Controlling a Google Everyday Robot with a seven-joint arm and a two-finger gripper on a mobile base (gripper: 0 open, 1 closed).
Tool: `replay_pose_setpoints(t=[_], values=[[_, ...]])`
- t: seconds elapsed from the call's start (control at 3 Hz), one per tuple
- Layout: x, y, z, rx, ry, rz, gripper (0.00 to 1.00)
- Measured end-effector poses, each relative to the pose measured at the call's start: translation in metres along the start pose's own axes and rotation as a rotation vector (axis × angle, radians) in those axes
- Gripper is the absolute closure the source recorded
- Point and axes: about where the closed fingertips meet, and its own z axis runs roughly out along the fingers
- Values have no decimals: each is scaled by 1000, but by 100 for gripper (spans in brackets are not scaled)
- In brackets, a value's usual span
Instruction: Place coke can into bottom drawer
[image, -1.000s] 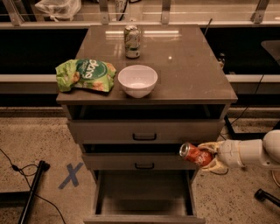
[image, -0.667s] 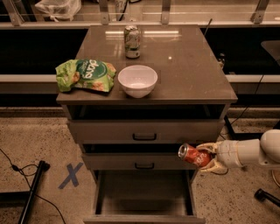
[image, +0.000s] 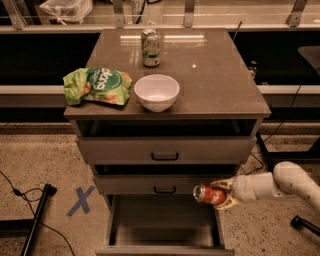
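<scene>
**R:** Status on the camera view?

**Me:** It's the only view I have. The gripper (image: 220, 195) is low at the cabinet's right side, with the arm (image: 280, 182) reaching in from the right. The fingers are clamped round the coke can (image: 209, 194), one above and one below. The can lies on its side, silver end pointing left.

**R:** Moved in the last second?

**Me:** Yes, it has come left and dropped. It was off the right end of the middle drawer (image: 150, 184), level with its face. Now it's at that face's lower right corner, by the right rim of the bottom drawer (image: 162, 222). Grip and sideways attitude look the same.

**R:** Drawer ready?

**Me:** It's pulled out with the floor in view. The top drawer (image: 130, 149) is slightly out too. I don't think either upper drawer blocks the way in.

**R:** So where are we?

**Me:** Late transport, I'd say. The can is in the air, not in the drawer yet. It overlaps the right side wall here, so I can't tell if it's inboard. I'd want more leftward travel before lowering and letting go. Otherwise it could catch the wall or fall outside.

**R:** Anything else shifted?

**Me:** No. The green can (image: 150, 47), white bowl (image: 157, 92) and chip bag (image: 96, 86) sit on the cabinet top (image: 220, 75) as before.
</scene>
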Motion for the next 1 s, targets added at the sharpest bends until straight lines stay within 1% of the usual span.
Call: replay_pose_setpoints(t=[0.33,0.67,1.0], values=[[34,30,32,-48,-25,-50,100],[37,34,37,-49,-33,-52,100],[39,37,43,-64,-15,-56,100]])
